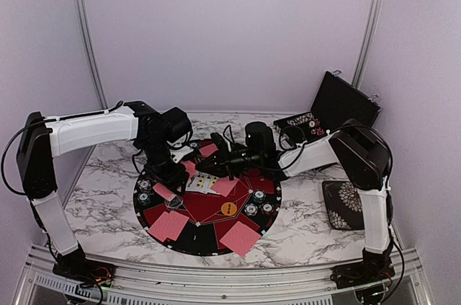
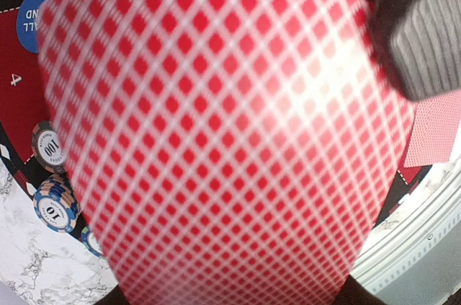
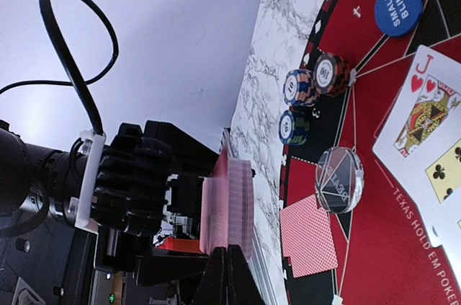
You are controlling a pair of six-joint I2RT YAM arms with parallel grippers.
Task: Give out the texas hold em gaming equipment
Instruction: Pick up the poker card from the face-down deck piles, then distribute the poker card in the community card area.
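1. The left gripper hangs low over the round red and black mat, closed on a deck of red-backed cards, which it holds flat under itself, probably so cards can be laid face down at a player's spot.
2. Below and to the left of that deck sit striped chip stacks and a blue button, already set out.
3. The right gripper reaches in from the opposite side. It is closed, but whether it is holding anything cannot be told.
4. Face-down card pairs lie nearer the arm bases; face-up cards lie mid-mat between the grippers.
5. An orange button lies beside them.
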